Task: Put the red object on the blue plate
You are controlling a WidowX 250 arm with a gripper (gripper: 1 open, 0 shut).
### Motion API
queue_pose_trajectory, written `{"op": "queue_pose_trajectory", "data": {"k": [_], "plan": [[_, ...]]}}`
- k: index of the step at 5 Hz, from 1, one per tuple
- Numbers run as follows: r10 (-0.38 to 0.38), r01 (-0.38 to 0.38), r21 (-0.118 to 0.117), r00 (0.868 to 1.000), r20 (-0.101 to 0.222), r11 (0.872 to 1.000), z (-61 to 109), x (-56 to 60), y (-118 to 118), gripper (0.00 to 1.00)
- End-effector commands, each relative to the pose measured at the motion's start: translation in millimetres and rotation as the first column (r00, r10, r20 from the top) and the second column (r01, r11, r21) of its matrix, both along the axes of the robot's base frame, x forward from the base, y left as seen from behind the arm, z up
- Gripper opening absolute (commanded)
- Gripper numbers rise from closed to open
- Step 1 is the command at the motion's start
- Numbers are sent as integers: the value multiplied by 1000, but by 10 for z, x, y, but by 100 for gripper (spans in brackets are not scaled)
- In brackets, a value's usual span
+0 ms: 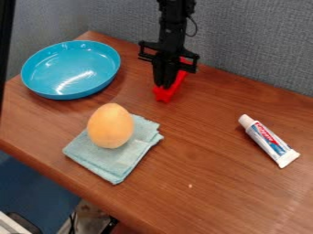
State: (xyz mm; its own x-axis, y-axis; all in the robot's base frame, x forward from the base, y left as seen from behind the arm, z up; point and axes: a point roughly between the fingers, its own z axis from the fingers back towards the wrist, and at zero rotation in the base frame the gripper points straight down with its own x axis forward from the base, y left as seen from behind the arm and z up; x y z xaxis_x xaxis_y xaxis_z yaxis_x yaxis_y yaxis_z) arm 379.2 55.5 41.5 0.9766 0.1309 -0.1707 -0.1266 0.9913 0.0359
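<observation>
One gripper (169, 73) clamped on red block (167, 85), tilted, lower end on table (221, 119), right of blue plate (70, 69), apart from it. Egg (110, 125) on cloth (113, 144) in front; toothpaste (268, 139) far right.

A robotics test bench rather than a home: a dark robot arm (175, 27) stands at the far edge of a wooden desk (208, 137), backed by a plain blue-grey partition (263, 37). Unrelated household props are spread across it: a turquoise plate (70, 69) near the far left corner, an egg-shaped object (110, 125) on a folded cloth (116, 146) toward the front edge, toothpaste (268, 139) at the right edge.
</observation>
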Motion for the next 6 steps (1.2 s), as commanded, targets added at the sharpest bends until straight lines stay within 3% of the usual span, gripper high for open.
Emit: {"op": "queue_pose_trajectory", "data": {"k": [1, 2, 3, 4, 6], "plan": [[-18, 17, 9, 992, 122, 1000, 524, 61, -72, 0], [6, -7, 6, 990, 142, 1000, 674, 24, 14, 0], [73, -76, 9, 980, 183, 997, 923, -44, 255, 0], [163, -168, 10, 965, 204, 986, 1032, -126, 666, 0], [318, -330, 21, 923, 216, 944, 1085, -290, 1350, 0]]}}
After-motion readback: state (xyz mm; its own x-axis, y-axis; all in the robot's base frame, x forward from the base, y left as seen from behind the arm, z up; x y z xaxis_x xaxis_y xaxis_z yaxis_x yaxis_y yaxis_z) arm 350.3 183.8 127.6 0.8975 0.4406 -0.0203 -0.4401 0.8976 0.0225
